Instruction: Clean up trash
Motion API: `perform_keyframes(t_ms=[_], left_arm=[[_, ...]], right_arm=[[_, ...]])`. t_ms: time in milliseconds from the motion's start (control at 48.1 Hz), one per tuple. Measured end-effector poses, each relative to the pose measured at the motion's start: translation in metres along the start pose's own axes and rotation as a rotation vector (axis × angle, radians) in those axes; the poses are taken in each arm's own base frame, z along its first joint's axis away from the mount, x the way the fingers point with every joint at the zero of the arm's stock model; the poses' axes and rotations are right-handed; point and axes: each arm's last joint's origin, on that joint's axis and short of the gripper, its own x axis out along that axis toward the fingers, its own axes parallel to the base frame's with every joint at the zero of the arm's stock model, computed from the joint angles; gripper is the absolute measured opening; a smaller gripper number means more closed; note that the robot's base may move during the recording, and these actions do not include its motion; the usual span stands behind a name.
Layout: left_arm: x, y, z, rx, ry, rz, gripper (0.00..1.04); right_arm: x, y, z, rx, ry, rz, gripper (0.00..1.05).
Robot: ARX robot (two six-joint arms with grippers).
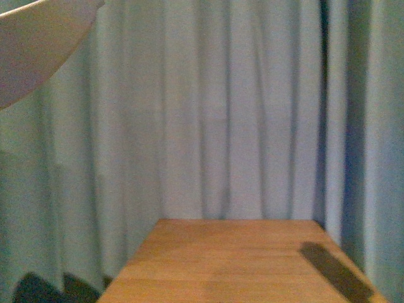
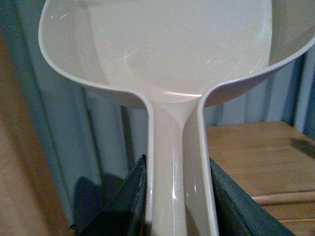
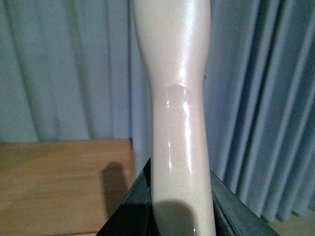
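- Left jaws clamp the narrow handle of a pinkish-beige glossy plastic dustpan (image 2: 162, 54): stiff, light, likely slippery.
- Right jaws clamp a pale beige glossy plastic handle (image 3: 179, 123).
- The trash is in no view; the brown wooden bench (image 1: 240, 265) lies at 6 o'clock.

Dustpan (image 1: 31, 50), apparently, upper left; table (image 1: 221, 265) stands before curtain (image 1: 221, 113).

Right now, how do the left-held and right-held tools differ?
Left gripper clamps a dustpan: its grooved, rimmed handle flares into a wide scoop. Right gripper clamps a beige handle: rounded, smooth, its far end out of frame. The dustpan shows in the front view; the beige handle does not. Both are glossy pinkish-beige.
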Motion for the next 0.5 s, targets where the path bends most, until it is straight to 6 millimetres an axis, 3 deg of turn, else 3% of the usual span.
perform_keyframes(t_ms=[499], left_arm=[[-0.0004,0.0001,-0.0016,-0.004,0.004,0.008,0.29]], right_arm=[[0.0012,0.0011,-0.003,-0.006,0.013,0.009,0.19]])
